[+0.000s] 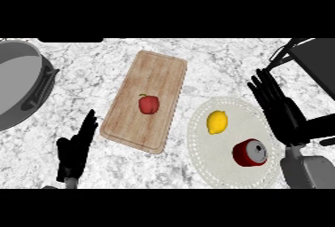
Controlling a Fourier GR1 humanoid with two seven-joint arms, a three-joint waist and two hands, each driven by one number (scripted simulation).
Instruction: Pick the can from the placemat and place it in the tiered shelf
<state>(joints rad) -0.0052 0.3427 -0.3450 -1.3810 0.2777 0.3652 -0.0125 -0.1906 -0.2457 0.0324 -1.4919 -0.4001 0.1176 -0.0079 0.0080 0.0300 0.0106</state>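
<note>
While the can (250,152) stands upright on the placemat (216,170), the task appears to be at its opening step: the reach, with no grasp yet made.

Head view. The right hand (278,104) hangs above the counter (216,57) with its fingers straight and spread, holding nothing and touching nothing that can be made out. The can sits below and slightly to the left of this hand, near its wrist side, and apart from the fingers. A lemon (216,122) rests on the same placemat, just to the left of the hand's palm and near the can without touching it. The shelf (314,62), a dark wire frame, stands beyond and to the right of the hand, partly behind the fingers. By judgement, the next move calls for the hand to draw back and down toward the can, curl round its red body, and avoid nudging the lemon; because the can stands upright it may tip when touched.

The left hand (76,148) shows at the lower left with fingers straight and pointing up, at rest and holding nothing. A cutting board (147,133) bearing a red pepper (148,104) lies just to its right, and a grey pan (16,84) lies beyond it to the left.
</note>
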